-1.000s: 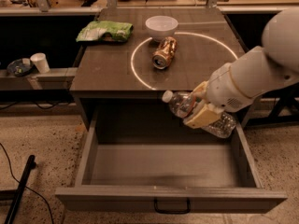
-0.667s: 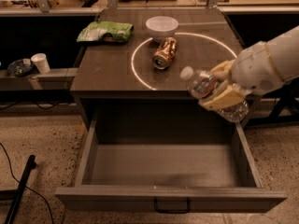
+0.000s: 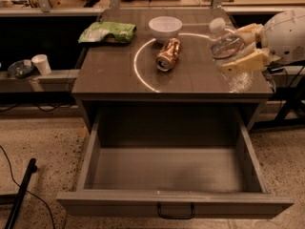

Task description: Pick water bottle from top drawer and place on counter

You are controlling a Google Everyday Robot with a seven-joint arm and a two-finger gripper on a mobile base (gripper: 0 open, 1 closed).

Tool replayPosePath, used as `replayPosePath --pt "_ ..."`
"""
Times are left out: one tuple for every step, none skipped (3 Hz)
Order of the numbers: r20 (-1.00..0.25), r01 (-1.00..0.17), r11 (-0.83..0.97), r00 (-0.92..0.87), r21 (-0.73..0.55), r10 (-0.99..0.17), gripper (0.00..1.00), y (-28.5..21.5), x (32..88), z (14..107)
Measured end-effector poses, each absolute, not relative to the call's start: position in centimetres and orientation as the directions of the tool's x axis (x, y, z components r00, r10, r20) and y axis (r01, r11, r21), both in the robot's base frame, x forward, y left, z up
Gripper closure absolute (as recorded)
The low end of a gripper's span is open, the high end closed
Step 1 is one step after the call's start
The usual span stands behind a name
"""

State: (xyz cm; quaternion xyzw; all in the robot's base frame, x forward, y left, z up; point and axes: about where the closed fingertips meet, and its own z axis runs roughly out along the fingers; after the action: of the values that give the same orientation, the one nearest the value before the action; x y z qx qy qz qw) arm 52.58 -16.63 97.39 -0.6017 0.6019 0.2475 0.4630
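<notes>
1. The drawer (image 3: 171,205) spans the lower half of the frame, pulled open.
2. The worktop (image 3: 109,73) fills the upper middle and is marked with a white circle.
3. The end effector (image 3: 236,50) sits at the upper right, above the worktop's right edge, its fingers clamped around the bottle (image 3: 225,46).
4. The bottle is tilted, with its cap pointing to the upper left.
5. A green bag (image 3: 106,32) lies at the worktop's upper left.
6. A white bowl (image 3: 165,27) stands at the circle's top.
7. A can (image 3: 168,54) lies inside the circle.

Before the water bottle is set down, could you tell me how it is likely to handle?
The water bottle, held by the gripper above the right edge of the counter, looks clear and thin-walled, so it is probably light and squashy under the jaws. Its round body would likely roll if laid down; the can nearby lies on its side.
</notes>
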Motion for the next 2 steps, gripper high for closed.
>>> replayPosePath --pt "-0.911 -0.925 0.195 0.254 -0.327 -0.325 1.00 -17.1 55.3 99.9" --pt "-0.932 -0.871 0.333 0.334 -0.362 -0.137 1.00 -17.5 58.3 101.4"
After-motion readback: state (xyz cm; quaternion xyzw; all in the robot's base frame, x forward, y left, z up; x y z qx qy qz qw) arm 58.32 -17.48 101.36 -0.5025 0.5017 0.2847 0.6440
